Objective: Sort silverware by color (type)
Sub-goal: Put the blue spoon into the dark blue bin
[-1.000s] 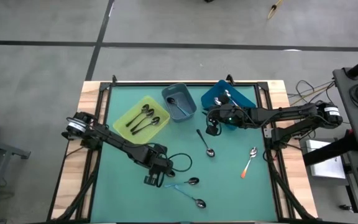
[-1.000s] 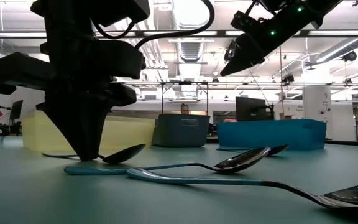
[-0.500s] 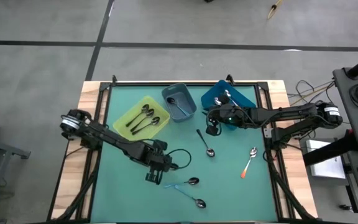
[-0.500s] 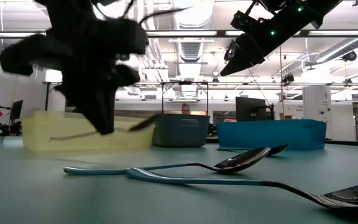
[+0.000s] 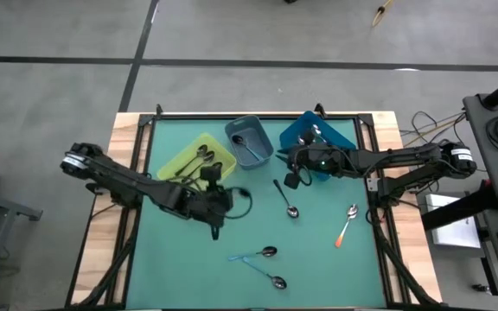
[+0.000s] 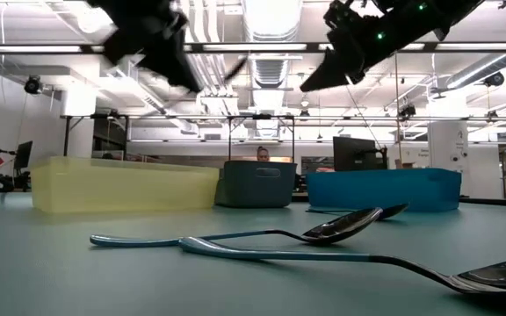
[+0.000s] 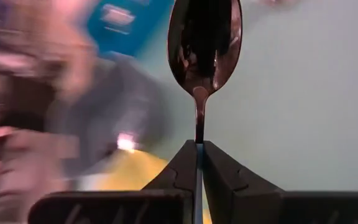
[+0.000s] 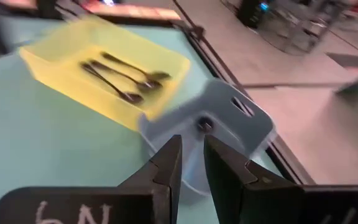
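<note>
**Blue-handled spoon clamped in our left gripper, just short of the yellow bin**

High view: our left gripper (image 5: pixel 215 207) hangs above the table's (image 5: pixel 318 259) middle, on the side toward its left edge. The yellow bin (image 5: pixel 173 164), already holding three dark-handled spoons (image 5: pixel 199 164), lies just beyond it toward the far-left corner. That is the relation we judge the coming move turns on: the bin is a short way from the jaws, and our left arm is far nearer it than the right. Our right gripper (image 5: pixel 294 180) hovers by the blue bin (image 5: pixel 294 131) near the far edge. Two light-blue spoons (image 5: pixel 262 266) lie near the front edge, an orange-handled spoon (image 5: pixel 346 225) toward the right edge.

Low view: both grippers sit high off the surface; the light-blue spoons lie crossed in the foreground.

Left wrist view: the jaws are clenched on the thin light-blue handle of a dark-bowled spoon (image 7: pixel 205 43), its long axis running straight out from the fingertips, bowl foremost.

Right wrist view: our right gripper's fingers (image 8: pixel 166 165) stand slightly parted with nothing between them, facing the grey-blue bin (image 8: pixel 229 124).
</note>
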